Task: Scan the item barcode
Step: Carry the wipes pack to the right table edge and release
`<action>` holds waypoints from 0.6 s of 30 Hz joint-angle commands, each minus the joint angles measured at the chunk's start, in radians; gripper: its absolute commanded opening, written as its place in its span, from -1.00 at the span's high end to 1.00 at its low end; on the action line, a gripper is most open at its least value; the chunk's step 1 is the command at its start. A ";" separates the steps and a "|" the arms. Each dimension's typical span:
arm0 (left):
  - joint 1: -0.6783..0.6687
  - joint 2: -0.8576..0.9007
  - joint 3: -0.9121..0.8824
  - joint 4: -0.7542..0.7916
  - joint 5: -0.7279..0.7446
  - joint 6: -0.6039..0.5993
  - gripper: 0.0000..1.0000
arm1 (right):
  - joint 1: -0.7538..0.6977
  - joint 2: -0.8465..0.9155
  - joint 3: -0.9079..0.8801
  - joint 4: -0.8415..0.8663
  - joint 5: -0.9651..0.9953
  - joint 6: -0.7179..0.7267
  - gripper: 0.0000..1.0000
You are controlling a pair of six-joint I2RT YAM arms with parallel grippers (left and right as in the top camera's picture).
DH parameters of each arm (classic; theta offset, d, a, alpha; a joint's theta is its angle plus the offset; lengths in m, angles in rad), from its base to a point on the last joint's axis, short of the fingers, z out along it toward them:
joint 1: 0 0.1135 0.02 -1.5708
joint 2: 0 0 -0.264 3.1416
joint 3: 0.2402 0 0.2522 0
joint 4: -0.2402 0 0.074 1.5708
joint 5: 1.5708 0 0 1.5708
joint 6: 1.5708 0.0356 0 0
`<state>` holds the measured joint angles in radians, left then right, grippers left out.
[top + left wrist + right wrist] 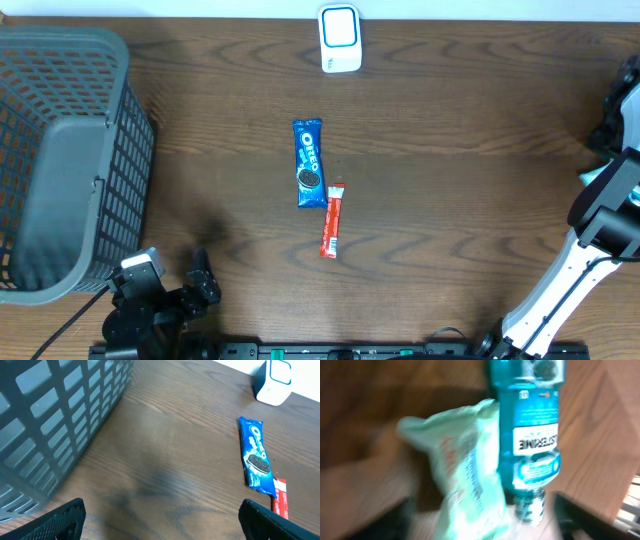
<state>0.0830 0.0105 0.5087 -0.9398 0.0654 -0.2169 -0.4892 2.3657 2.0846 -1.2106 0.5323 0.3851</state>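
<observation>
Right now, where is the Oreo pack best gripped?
I'd pinch the Oreo pack across its narrow width, around the middle, coming straight down from above: it lies flat, long and slim, and the red stick crowds its near end.

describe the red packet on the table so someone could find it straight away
Start at the grey basket on the left of the wooden table, then look to the table's middle, where a blue Oreo pack lies. The red packet lies at that pack's end nearer the robot, slightly to its right. It is the slimmer of the two, a narrow red stick rather than a blue wrapper.
</observation>
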 commanded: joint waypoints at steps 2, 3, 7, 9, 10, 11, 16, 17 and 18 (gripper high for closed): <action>0.000 -0.001 -0.001 -0.002 0.002 -0.006 -0.96 | 0.039 -0.073 0.220 -0.101 -0.240 -0.027 -0.98; 0.000 -0.001 -0.001 -0.002 0.002 -0.006 -0.96 | 0.050 -0.089 0.274 -0.135 -0.298 -0.027 -0.99; 0.000 -0.001 -0.001 -0.002 0.002 -0.006 -0.96 | 0.122 -0.167 0.463 -0.250 -0.608 -0.027 -0.99; 0.000 -0.001 -0.001 -0.002 0.002 -0.006 -0.95 | 0.193 -0.220 0.515 -0.271 -0.728 -0.027 -0.98; 0.000 -0.001 -0.001 -0.002 0.002 -0.006 -0.96 | 0.233 -0.244 0.521 -0.270 -0.759 -0.027 -0.98; 0.000 -0.001 -0.001 -0.002 0.001 -0.006 -0.96 | 0.286 -0.271 0.521 -0.270 -0.777 -0.027 -0.98; 0.000 -0.001 -0.001 -0.002 0.002 -0.006 -0.96 | 0.578 -0.295 0.516 -0.236 -0.774 -0.051 -0.98; 0.000 -0.001 -0.001 -0.002 0.002 -0.006 -0.96 | 0.627 -0.286 0.512 -0.234 -0.773 -0.051 -0.98; 0.000 -0.001 -0.001 -0.002 0.001 -0.006 -0.96 | 0.681 -0.273 0.507 -0.232 -0.773 -0.051 -0.98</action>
<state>0.0830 0.0105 0.5087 -0.9398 0.0654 -0.2169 0.0837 2.0373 2.6122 -1.4376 -0.1894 0.3550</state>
